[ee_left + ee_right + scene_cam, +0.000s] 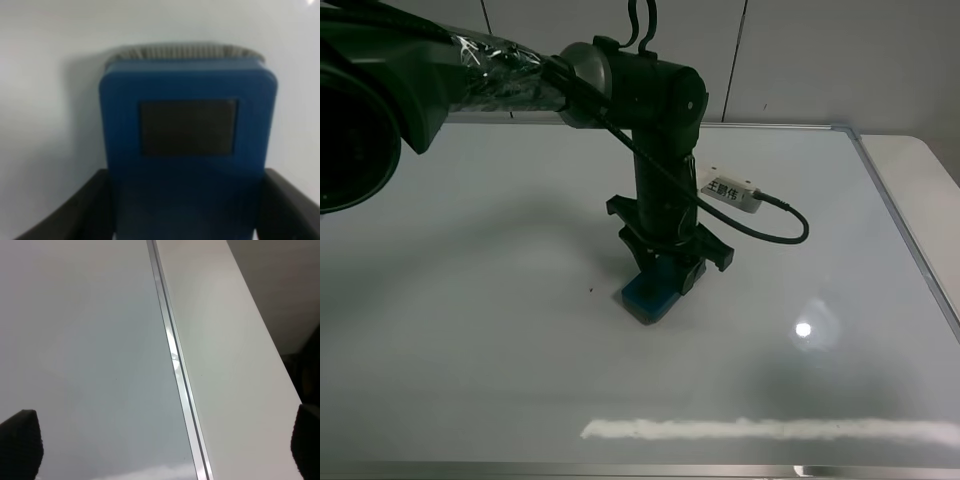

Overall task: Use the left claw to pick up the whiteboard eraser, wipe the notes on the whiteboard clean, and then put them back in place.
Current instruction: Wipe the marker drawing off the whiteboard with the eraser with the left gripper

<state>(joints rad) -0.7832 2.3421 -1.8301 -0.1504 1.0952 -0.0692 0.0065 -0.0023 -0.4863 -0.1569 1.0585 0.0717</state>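
The whiteboard (470, 300) fills most of the exterior high view. The teal-blue whiteboard eraser (648, 298) lies flat on it near the middle. My left claw (660, 272) points straight down and is shut on the eraser. In the left wrist view the eraser (187, 130) shows a dark patch on top and a grey base at its far end, and a black finger (75, 215) presses each long side. No red notes show on the board; anything under the eraser is hidden. My right gripper (165, 445) is open and empty above the board's silver frame (172, 355).
A white tag (732, 191) and a black cable (790, 215) hang off the left arm. A white table (920, 170) borders the board on the right. Lamp glare (803, 329) and a bright streak (770, 428) lie on the board. A tiny dark speck (590, 291) sits left of the eraser.
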